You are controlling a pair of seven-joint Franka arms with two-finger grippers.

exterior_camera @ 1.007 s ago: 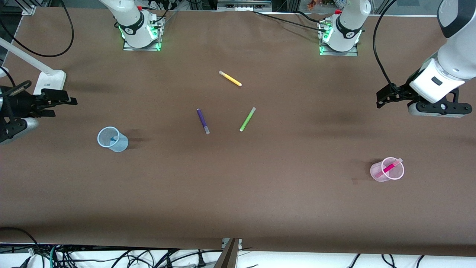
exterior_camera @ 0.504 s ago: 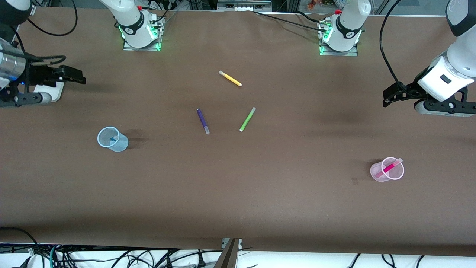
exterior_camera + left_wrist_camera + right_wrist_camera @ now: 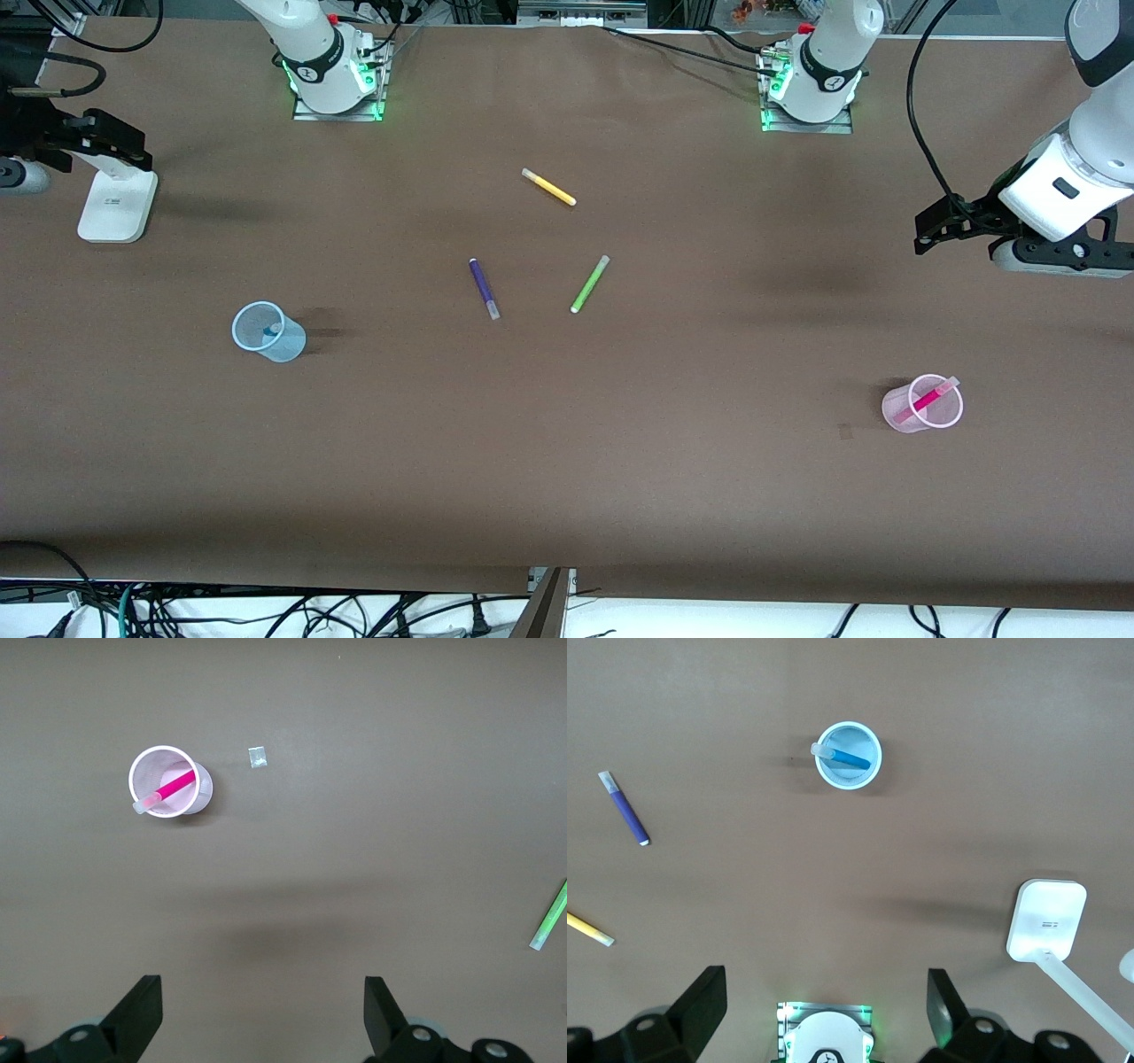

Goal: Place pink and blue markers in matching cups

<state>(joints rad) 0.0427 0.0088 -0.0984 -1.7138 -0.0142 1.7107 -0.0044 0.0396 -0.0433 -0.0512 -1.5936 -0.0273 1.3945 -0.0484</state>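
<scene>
The pale pink cup [image 3: 923, 406] stands near the left arm's end of the table with the pink marker [image 3: 929, 398] leaning inside it. Both also show in the left wrist view: cup [image 3: 198, 788], marker [image 3: 168, 790]. The pale blue cup [image 3: 267, 333] stands near the right arm's end with the blue marker [image 3: 270, 330] inside; both show in the right wrist view, cup [image 3: 849, 775] and marker [image 3: 849, 757]. My left gripper [image 3: 927, 232] [image 3: 263, 1019] is open and empty, high over bare table. My right gripper [image 3: 122, 142] [image 3: 824, 1019] is open and empty, over the lamp base.
A purple pen [image 3: 484, 288], a lime-green pen [image 3: 589, 283] and a yellow pen [image 3: 549, 187] lie at mid-table. A white lamp base [image 3: 115, 206] stands at the right arm's end. A small scrap [image 3: 257, 757] lies beside the pink cup.
My right gripper has risen and moved away from the blue cup to over the lamp base. My left gripper has drifted slightly toward its end of the table. Cups and markers have not moved.
</scene>
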